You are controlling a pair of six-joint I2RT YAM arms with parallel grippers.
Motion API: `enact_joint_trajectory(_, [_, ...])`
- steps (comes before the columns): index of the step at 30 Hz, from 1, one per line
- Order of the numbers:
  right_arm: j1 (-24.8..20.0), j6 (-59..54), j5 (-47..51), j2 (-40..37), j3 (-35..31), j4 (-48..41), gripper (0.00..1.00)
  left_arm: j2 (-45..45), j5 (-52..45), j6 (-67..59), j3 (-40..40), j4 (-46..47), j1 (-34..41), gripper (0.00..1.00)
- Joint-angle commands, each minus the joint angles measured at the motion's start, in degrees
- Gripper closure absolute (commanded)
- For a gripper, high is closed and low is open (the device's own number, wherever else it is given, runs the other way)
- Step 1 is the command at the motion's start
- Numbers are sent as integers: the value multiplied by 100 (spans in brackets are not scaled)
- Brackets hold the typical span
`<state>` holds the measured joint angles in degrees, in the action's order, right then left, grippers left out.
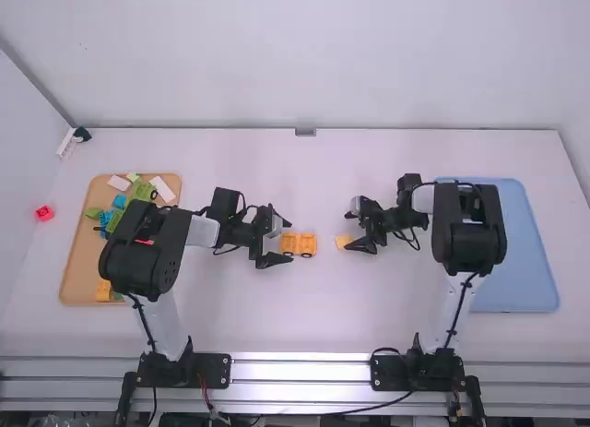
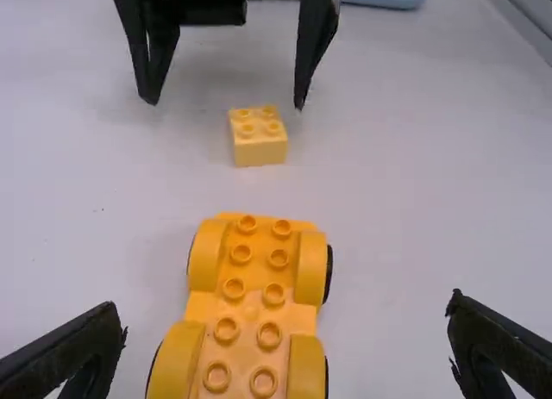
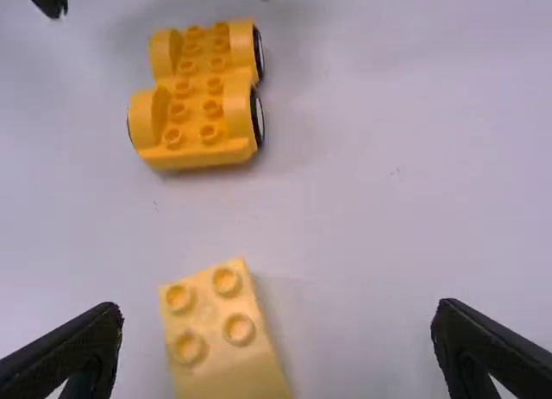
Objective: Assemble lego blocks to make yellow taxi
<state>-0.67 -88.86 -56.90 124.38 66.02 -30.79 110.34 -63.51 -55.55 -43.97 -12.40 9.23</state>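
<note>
My left gripper [image 1: 284, 242] is open around the rear of the orange-yellow wheeled car base [image 1: 306, 245], which stands on the table. In its own wrist view the left gripper [image 2: 286, 352] has spread fingers, with the studded car base [image 2: 252, 287] between and beyond them. My right gripper [image 1: 354, 229] is open at a small yellow block [image 1: 343, 242] to the right of the base. In the right wrist view the right gripper [image 3: 276, 352] stands wide, the yellow block [image 3: 226, 352] lying between its fingers, studs up. Base and block are apart.
An orange tray [image 1: 78, 252] at the left holds green, blue, white and yellow blocks. A red block [image 1: 44, 213] lies left of it. At the right is a blue tray [image 1: 535, 261], partly behind the right arm.
</note>
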Motion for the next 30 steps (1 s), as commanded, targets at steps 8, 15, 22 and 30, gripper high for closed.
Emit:
enact_joint_trajectory(8, [24,-544,63,170,-168,332,26,-192,-186,-81,-61,-2,17,1])
enact_joint_trajectory(15, [-11,-721,35,170,-455,645,44,-192,-186,70,-61,-28,20,1])
enact_joint_trajectory(22, [-13,-697,-227,168,-531,787,66,-179,199,55,-48,-9,151,1])
enact_joint_trajectory(30, [0,-730,-800,-125,-367,166,70,15,791,-63,-94,-9,404,1])
